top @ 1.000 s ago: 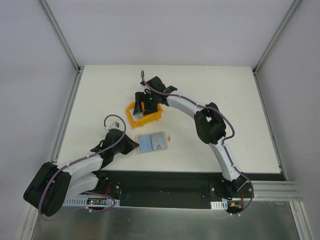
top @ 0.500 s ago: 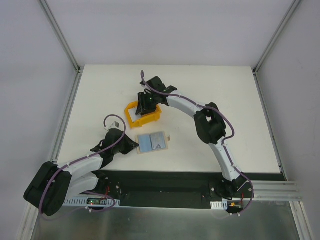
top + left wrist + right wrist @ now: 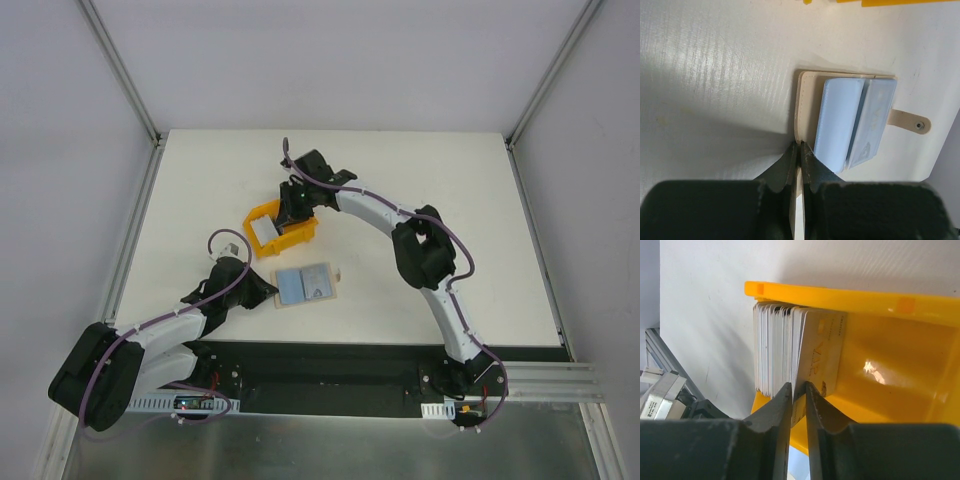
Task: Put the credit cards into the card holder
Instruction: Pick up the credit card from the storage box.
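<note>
The card holder (image 3: 305,285) lies open on the table, beige with pale blue pockets (image 3: 840,120) and a snap tab (image 3: 912,123). My left gripper (image 3: 799,146) is shut on its near beige edge (image 3: 805,100); from above that gripper (image 3: 272,292) sits at the holder's left side. A stack of credit cards (image 3: 772,345) stands on edge in the yellow bin (image 3: 840,295). My right gripper (image 3: 799,386) reaches into the bin (image 3: 290,237) and is shut on the outermost card (image 3: 820,350), a pale card with print on its face. Some of the stack (image 3: 262,230) shows from above.
The yellow bin stands just behind the card holder, near the table's middle. A metal frame rail (image 3: 130,230) runs along the table's left side and another (image 3: 535,240) along its right side. The right arm (image 3: 425,250) arches over the table to the right of the holder.
My right gripper's fingers have closed from wide open onto a card in the bin. The bin has shifted a little and the card stack now shows from above. The left arm is unchanged.
</note>
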Controlling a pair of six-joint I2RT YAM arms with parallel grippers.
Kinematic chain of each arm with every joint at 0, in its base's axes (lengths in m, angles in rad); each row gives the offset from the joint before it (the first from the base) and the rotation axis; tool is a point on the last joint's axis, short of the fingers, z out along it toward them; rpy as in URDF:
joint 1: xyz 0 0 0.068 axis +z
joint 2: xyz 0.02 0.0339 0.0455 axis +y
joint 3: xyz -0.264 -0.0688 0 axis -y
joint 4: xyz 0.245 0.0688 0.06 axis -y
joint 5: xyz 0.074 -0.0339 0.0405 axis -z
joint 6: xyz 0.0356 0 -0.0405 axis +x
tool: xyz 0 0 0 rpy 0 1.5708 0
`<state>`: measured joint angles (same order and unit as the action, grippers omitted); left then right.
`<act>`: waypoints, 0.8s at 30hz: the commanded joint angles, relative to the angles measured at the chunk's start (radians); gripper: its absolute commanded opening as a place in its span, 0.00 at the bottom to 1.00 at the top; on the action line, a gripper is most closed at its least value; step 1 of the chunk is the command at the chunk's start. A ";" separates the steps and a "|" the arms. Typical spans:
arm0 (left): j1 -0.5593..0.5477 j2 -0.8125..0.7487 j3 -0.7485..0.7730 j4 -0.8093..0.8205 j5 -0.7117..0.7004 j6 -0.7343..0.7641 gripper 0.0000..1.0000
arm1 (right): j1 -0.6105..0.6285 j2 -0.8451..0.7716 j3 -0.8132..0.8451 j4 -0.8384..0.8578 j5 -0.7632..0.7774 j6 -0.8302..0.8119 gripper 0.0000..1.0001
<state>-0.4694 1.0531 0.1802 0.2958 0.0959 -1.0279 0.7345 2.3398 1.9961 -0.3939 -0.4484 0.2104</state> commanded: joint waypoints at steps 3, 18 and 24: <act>0.011 0.005 -0.008 -0.014 0.005 0.023 0.00 | -0.006 -0.131 -0.029 0.021 0.051 -0.025 0.13; 0.012 0.016 -0.005 -0.007 0.018 0.023 0.00 | -0.032 -0.368 -0.230 0.139 0.198 -0.043 0.00; 0.012 0.022 -0.001 -0.007 0.025 0.026 0.00 | -0.034 -0.620 -0.557 0.314 0.211 0.021 0.00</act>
<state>-0.4690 1.0611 0.1802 0.3058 0.1043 -1.0283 0.7025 1.9209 1.6104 -0.2428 -0.2543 0.1802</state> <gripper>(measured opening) 0.007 0.010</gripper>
